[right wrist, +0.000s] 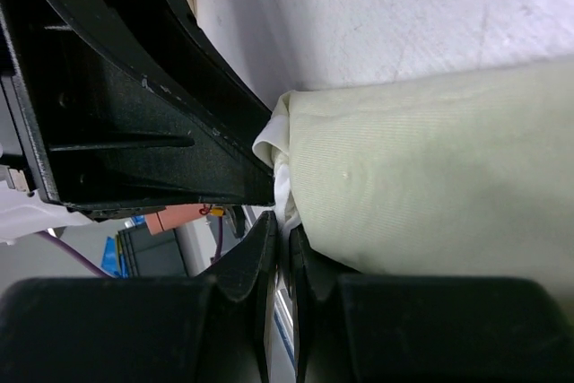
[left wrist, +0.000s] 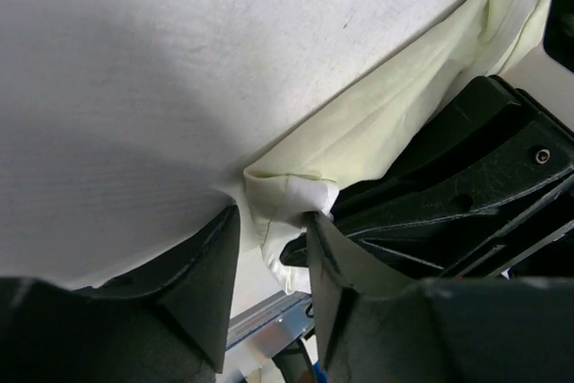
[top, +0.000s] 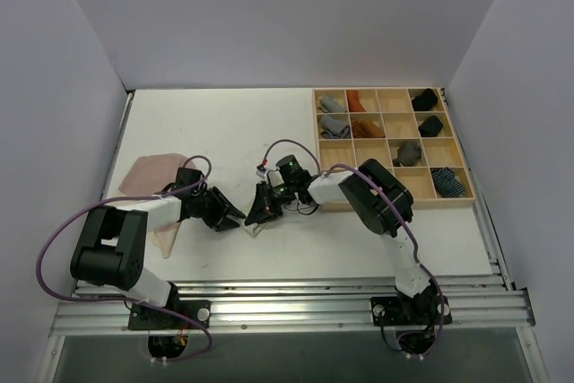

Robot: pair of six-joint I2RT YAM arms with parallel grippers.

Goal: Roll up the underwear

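The pale yellow-green underwear (left wrist: 395, 105) lies folded into a long band on the white table, between my two grippers. My right gripper (right wrist: 282, 226) is shut on the white edge at the end of that underwear (right wrist: 430, 168). My left gripper (left wrist: 272, 221) faces it, open, with the same cloth corner between its fingertips; its right finger (left wrist: 350, 293) touches the cloth. In the top view both grippers, left (top: 231, 216) and right (top: 260, 214), meet tip to tip and hide most of this cloth. The dusty pink underwear (top: 148, 172) lies flat at the left, partly under my left arm.
A wooden compartment tray (top: 387, 206) sits at the back right, holding grey, rust and black rolls and a blue-striped roll (top: 447, 182). A metal rail (top: 287, 298) runs along the near edge. Grey walls enclose the table.
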